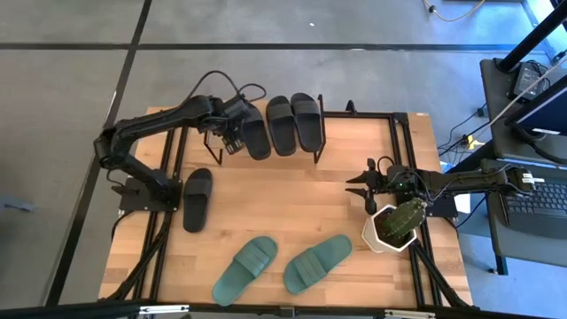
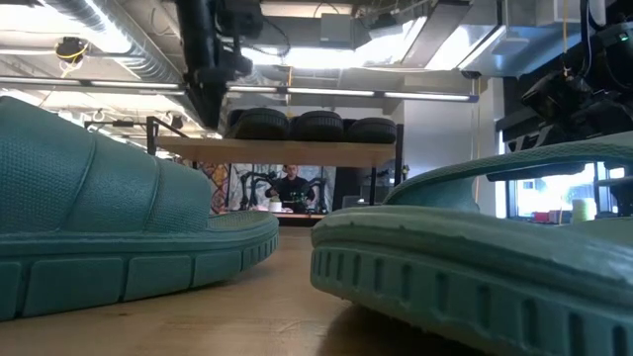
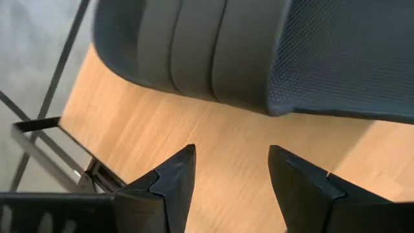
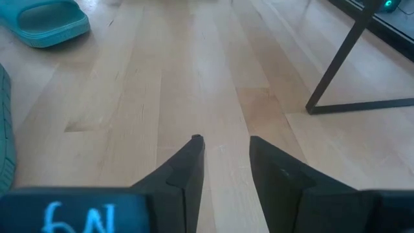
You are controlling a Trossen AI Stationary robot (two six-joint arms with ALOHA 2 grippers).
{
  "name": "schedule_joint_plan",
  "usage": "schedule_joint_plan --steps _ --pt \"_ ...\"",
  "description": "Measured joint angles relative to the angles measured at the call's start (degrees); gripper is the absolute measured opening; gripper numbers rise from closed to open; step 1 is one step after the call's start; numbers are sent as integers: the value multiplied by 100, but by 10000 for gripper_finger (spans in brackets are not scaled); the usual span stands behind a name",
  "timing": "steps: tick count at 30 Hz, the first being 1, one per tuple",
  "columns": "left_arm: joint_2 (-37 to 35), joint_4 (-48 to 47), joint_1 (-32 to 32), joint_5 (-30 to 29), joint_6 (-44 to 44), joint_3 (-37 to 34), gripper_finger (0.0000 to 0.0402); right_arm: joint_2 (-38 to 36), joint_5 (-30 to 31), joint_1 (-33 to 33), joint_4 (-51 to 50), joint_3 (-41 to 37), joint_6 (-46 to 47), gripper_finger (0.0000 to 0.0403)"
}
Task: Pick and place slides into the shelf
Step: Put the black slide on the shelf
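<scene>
Three black slides lie side by side on the shelf (image 1: 213, 135) at the table's far side: the left one (image 1: 256, 131) slanted, the middle one (image 1: 282, 124), the right one (image 1: 307, 120). In the low view they sit on the shelf's board (image 2: 277, 150). My left gripper (image 1: 232, 137) hovers open just left of the slanted slide (image 3: 259, 52), its fingertips (image 3: 229, 155) short of the slide over the light board. A fourth black slide (image 1: 197, 198) lies flat on the table. Two teal slides (image 1: 245, 268) (image 1: 317, 262) rest near the near edge. My right gripper (image 1: 361, 184) (image 4: 223, 139) waits open, low over the table's right part.
A white pot with a green plant (image 1: 394, 226) stands at the table's right side, just near of my right arm. Black frame rails (image 1: 173, 177) run along both table sides. Bare wood lies between the shelf and the teal slides. A person shows far behind the shelf (image 2: 292, 188).
</scene>
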Motion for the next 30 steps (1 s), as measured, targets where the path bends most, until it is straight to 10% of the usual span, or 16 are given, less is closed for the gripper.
schedule_joint_plan --steps 30 --pt "357 997 240 -322 965 -7 185 0 4 0 -4 0 -22 126"
